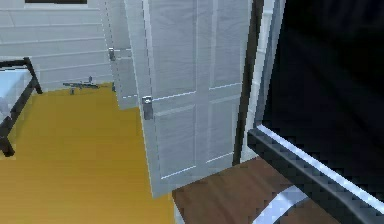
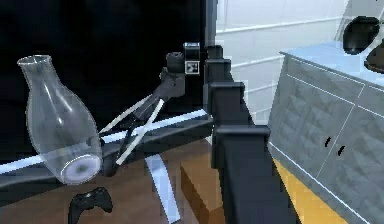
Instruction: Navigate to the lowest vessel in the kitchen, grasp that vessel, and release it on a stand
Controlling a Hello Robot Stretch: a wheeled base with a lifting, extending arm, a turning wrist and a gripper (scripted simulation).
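A clear glass vessel (image 2: 58, 118) with a narrow neck and a wide base shows at the arm side view's left. It hangs tilted at the far end of my gripper (image 2: 110, 145), above the brown wooden stand top (image 2: 135, 195). The gripper holds the vessel. My arm (image 2: 235, 140) rises from the bottom edge to the two white marked squares (image 2: 190, 60). The two thin fingers (image 2: 140, 110) slant down and left toward the vessel. In the forward view the stand top (image 1: 225, 195) lies at the bottom right.
A big black television (image 1: 330, 90) stands on the stand, its screen (image 2: 110, 40) behind the vessel. A black game controller (image 2: 90, 205) lies below the vessel. A grey cabinet (image 2: 330, 130) stands at the right. Ahead are an open white door (image 1: 195, 90), yellow floor (image 1: 80, 160) and a bed (image 1: 12, 95).
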